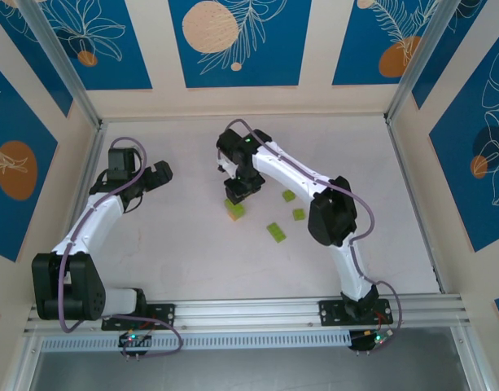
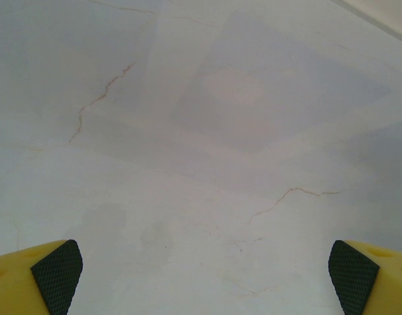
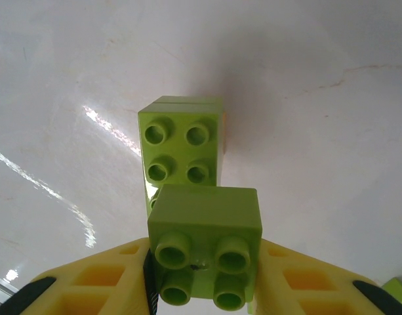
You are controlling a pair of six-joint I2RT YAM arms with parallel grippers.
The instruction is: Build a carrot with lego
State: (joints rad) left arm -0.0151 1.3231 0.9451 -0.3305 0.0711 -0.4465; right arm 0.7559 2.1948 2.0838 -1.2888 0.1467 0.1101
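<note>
Our right gripper (image 3: pixel 204 289) clamps green brick (image 3: pixel 205 230) close by carrot (image 3: pixel 183 147), mid-bench (image 1: pixel 192 261); we cannot tell contact. Left gripper (image 2: pixel 204 272) wide, idle. Risks we judge: studs misaligned, brick seats skewed; sideways shove topples carrot; brick slips under press.

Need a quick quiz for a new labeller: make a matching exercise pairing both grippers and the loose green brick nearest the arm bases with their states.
Things:
1 left gripper
2 right gripper
3 loose green brick nearest the bases

States:
A lying flat on the table, untouched
B shut on a square lime-green brick
C open above bare table

Pairs: 1-C; 2-B; 3-A
</note>
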